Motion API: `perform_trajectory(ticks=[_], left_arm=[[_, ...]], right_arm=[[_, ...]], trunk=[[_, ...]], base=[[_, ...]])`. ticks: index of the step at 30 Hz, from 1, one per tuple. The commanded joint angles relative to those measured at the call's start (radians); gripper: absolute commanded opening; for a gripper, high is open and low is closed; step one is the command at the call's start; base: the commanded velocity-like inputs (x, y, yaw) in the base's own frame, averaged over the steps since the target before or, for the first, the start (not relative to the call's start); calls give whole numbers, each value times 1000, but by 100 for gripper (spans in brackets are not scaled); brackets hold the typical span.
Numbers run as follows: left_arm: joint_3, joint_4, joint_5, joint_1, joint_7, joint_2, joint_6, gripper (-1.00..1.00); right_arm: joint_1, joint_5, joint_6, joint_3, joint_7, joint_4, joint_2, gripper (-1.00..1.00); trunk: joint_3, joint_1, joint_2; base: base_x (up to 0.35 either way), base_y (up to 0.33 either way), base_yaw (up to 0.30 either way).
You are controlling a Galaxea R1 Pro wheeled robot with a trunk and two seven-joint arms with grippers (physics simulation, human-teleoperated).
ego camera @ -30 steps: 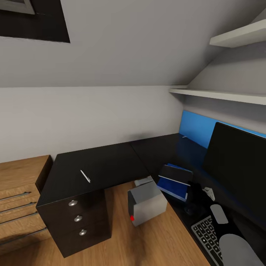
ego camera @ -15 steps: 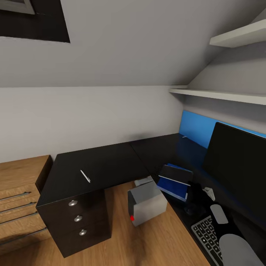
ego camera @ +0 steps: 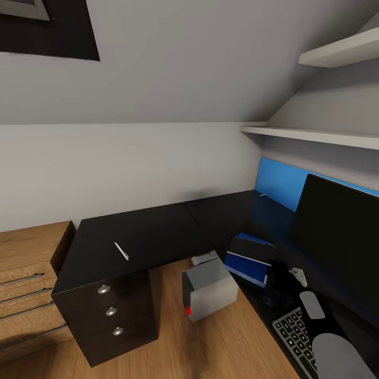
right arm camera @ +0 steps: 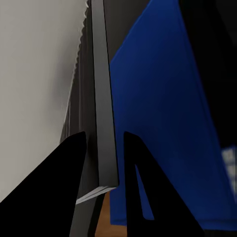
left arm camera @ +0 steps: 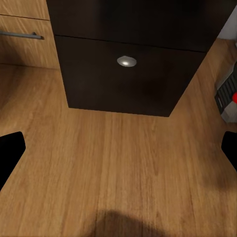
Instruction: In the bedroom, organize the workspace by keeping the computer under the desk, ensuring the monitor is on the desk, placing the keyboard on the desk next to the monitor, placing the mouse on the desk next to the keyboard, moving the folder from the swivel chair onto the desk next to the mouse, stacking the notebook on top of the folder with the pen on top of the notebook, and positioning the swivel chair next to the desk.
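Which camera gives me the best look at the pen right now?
The head view: the pen lies in plain sight, a thin white stick on the black desk above the drawers. The wrist views give nothing I can identify as the pen.

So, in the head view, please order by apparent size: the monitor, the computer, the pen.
1. monitor, though it is nearer the camera and cropped
2. computer
3. pen, clearly the smallest

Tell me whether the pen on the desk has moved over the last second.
No. The pen lies at the same spot on the black desk, above the drawer knobs.
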Motion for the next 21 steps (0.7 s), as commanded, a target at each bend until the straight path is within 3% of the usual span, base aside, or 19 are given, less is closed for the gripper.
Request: perform_trajectory(ticks=[1,21], left_arm=[[3,-2,-5,0,3,-1,0,100],[4,-2,-5,0,3,-1,0,100]], right_arm=[[-1,-6,8,-5,0,0,0,-100],[-1,-5,-38,-3,-26,0,0,-100]], trunk=[[-1,0,-1],[-1,0,-1]], base=[[0,0,0],[0,0,0]])
